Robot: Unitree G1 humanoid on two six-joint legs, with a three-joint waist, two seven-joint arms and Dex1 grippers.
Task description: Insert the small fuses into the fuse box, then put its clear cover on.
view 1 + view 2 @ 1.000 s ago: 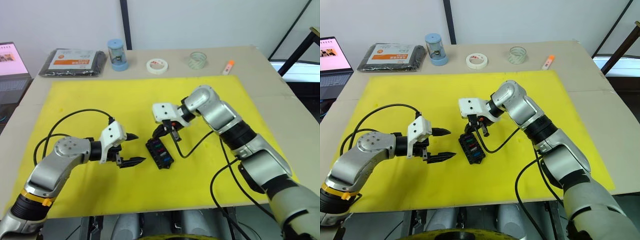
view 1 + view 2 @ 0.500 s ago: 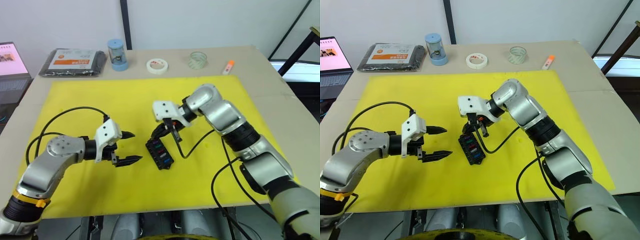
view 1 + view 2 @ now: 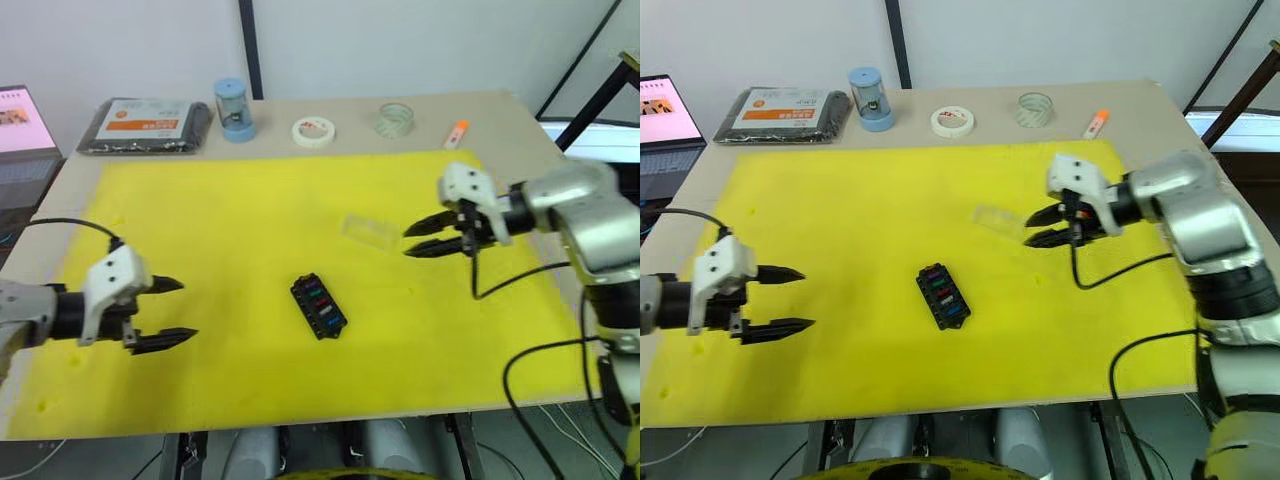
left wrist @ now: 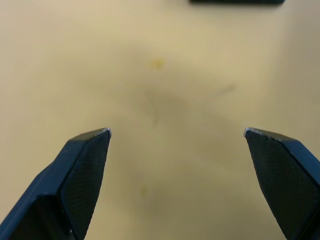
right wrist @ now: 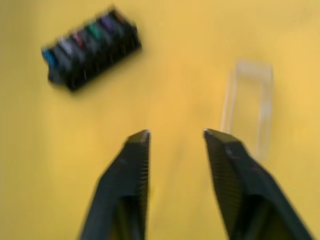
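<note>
The black fuse box (image 3: 318,306) lies mid-mat with the small fuses (image 3: 316,299) seated in its slots, showing red, teal, purple and blue tops. The clear cover (image 3: 370,230) lies flat on the mat, up and right of the box. My right gripper (image 3: 407,240) hovers open just right of the cover, empty; in its wrist view the cover (image 5: 248,107) sits just beyond one fingertip and the fuse box (image 5: 89,46) farther off. My left gripper (image 3: 188,311) is open and empty at the mat's left side, far from the box.
Along the back edge stand a black packet with orange label (image 3: 146,124), a blue cylinder (image 3: 235,110), a white tape roll (image 3: 313,131), a clear tape roll (image 3: 396,119) and an orange marker (image 3: 455,133). A laptop (image 3: 660,105) sits off the far left. The yellow mat (image 3: 200,220) covers most of the table.
Both arms have pulled away from the fuse box: the left swung out to the left, the right out to the right. The clear cover, hidden before behind the right arm, now shows.
</note>
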